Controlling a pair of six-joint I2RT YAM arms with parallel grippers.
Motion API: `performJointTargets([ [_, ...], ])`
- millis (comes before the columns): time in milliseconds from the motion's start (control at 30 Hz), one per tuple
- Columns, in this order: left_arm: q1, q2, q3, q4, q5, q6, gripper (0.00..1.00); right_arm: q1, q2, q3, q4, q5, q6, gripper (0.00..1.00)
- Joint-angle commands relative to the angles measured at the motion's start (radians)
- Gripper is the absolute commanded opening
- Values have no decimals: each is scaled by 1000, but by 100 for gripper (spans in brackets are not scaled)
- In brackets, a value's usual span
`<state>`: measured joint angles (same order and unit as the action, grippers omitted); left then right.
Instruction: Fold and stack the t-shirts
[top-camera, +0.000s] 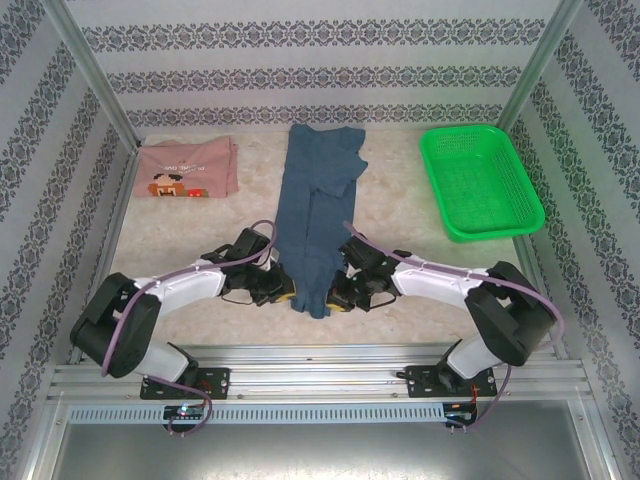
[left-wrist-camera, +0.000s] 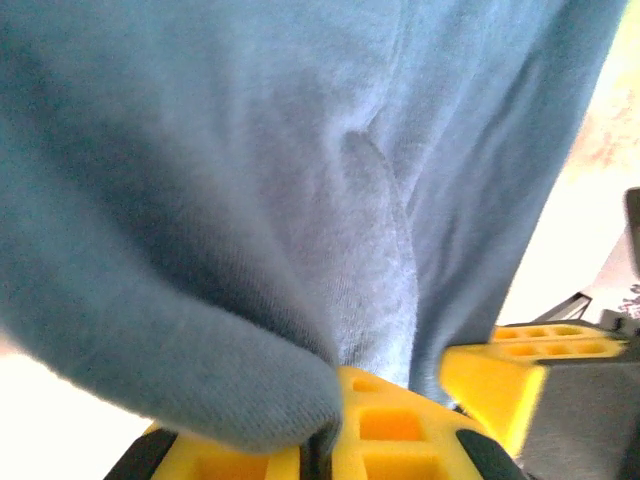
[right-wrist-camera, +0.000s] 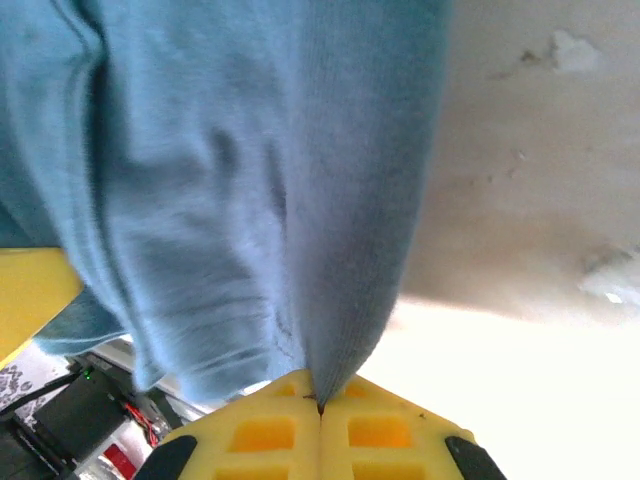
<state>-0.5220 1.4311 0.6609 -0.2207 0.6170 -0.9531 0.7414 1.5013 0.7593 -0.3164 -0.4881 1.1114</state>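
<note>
Together left gripper (top-camera: 287, 296), right gripper (top-camera: 336, 298) pinch blue shirt (top-camera: 315, 195) edge; table (top-camera: 400, 225) open alongside.

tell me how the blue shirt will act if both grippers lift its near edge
Probably floppy: the blue shirt creases and droops where the left gripper and right gripper pinch it, so it should sag between them. Likely light: the cloth looks thin. Its far part, flat on the table, may drag.
</note>
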Motion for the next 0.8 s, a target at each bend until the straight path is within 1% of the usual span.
performJointTargets([
  [0,-6,-59,-41,-131,-50,58,3,-6,-57,-34,-103,-4,-21,0],
  [233,-6,-132,-102,-210,-76,59,3,4,-125,-121,-117,3,17,0],
  [467,-6,-172,-103,-265,-99,63,3,8,-160,-124,-140,25,17,0],
  [567,-7,-169,-98,-258,-92,66,4,8,-158,-123,-135,23,13,0],
  [633,-7,-151,-105,-224,-66,62,5,7,-153,-121,-130,20,11,0],
  [667,-6,-141,-109,-210,-56,59,7,7,-148,-121,-126,18,12,0],
  [700,-7,-135,-114,-198,-48,54,11,7,-143,-121,-121,15,10,0],
  [767,-7,-140,-117,-202,-50,54,27,7,-133,-121,-115,8,9,0],
])
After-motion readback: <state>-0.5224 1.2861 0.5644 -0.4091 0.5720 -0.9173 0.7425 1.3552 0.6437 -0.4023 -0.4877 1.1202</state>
